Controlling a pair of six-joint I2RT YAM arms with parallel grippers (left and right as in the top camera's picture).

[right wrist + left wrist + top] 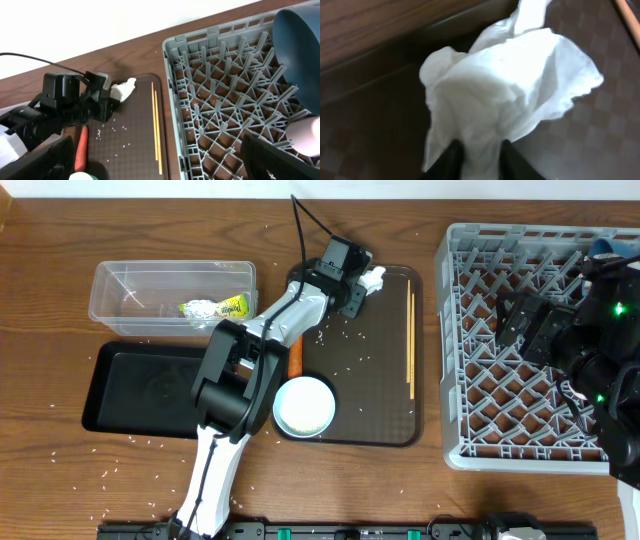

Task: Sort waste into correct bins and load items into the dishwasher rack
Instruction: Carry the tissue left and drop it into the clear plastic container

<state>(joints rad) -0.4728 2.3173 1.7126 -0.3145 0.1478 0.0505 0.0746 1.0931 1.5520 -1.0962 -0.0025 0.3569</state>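
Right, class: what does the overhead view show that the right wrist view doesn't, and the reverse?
Overhead only: the clear rectangular plastic tub and shallow black rectangular tray. Right wrist only: a small white cup. Both: the grey lattice plastic rack, the wooden chopsticks and the crumpled white tissue at the left gripper.
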